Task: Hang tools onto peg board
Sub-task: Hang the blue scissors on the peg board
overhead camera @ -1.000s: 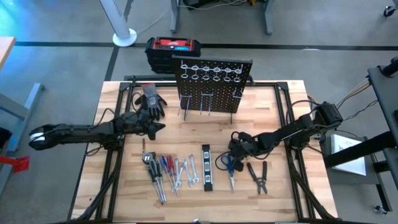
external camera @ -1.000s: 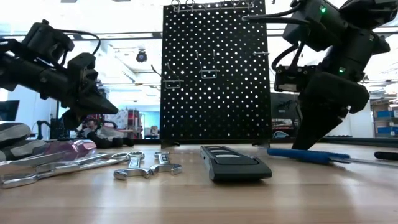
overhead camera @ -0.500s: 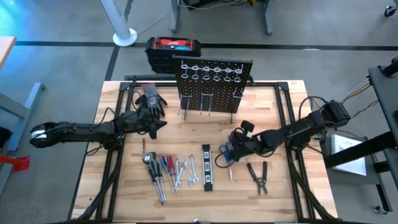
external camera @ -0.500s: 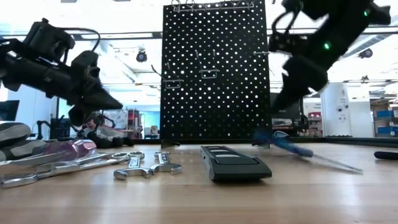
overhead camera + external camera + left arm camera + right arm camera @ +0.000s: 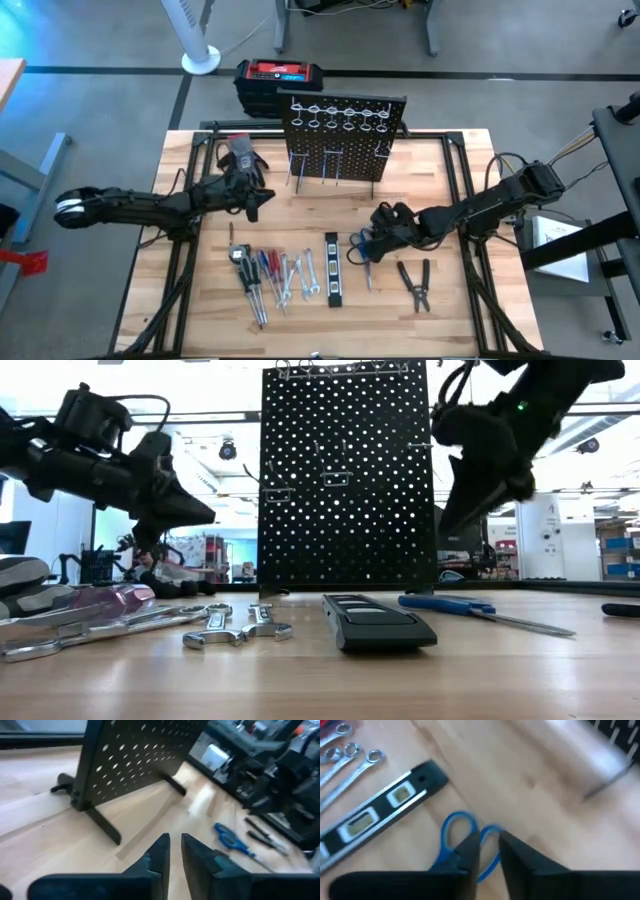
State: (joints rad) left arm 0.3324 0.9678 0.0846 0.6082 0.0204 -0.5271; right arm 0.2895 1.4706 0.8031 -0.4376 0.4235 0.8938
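High view: tools lie in a row on the front half of the counter (image 5: 440, 170), none on the peg board (image 5: 343, 135) yet. Left to right: screwdrivers (image 5: 262, 275), roughly 4 w/ red & blue handles (bunched, exact count hard to tell); wrenches (image 5: 300, 277), abt 3 silver; 1 black level bar (image 5: 333, 268); 1 blue-handled scissors (image 5: 364, 262); 1 dark pliers (image 5: 414, 283) at the right end. Peg board stands upright at the back center, 1 row of silver ring hooks along its top, a few pegs lower down.

Right claw (image 5: 376, 238) hovers just above the scissors' handle loops, not gripping; right wrist view shows its fingers (image 5: 465, 852) a narrow gap apart w/ the blue loops under them, holding nothing. In the low view the scissors lie flat on the counter, claw raised above them.

Left claw (image 5: 256, 201) is in the air left of the peg board, near its foot; left wrist view shows the 2 fingers close together w/ a thin slit between, empty.

1 pair grey-black gloves (image 5: 240, 156) at back left, beside the left arm. 1 red-topped black box (image 5: 279, 76) on the floor behind the counter.
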